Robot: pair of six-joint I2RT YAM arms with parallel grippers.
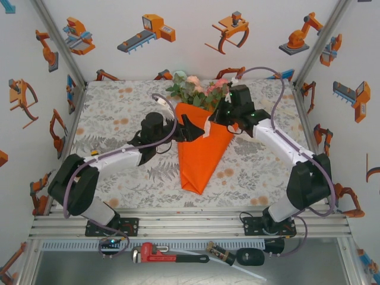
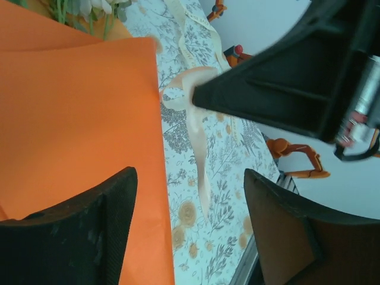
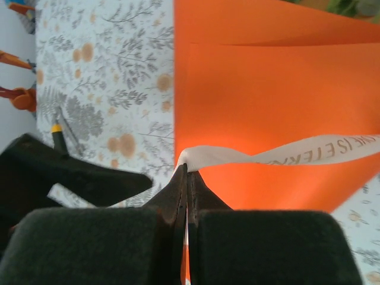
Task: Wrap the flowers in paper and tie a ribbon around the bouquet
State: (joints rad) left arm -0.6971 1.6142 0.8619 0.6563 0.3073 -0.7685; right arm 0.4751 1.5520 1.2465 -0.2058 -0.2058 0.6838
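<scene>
Bouquet (image 1: 200, 155) lies flat on the worktop (image 1: 119, 116), cone tip nearest the arm bases, paper (image 2: 77, 119) already wrapped, so what's left is the tie, approx. mid-cone. Left gripper (image 2: 189, 178) hovers at the cone's edge w/ jaws spread, nothing in them, 1 loose ribbon (image 3: 285, 151) tail hanging just ahead; right gripper (image 3: 185, 172) has jaws pressed together, pinching the ribbon over the orange. My take: right holds tension, left grabs the tail close to that pinch, w/o crushing the flowers (image 1: 199, 89) at the far end.

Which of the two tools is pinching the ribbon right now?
The right tool, its jaws shut on the cream ribbon at the orange paper's edge; the left tool stands open.
</scene>
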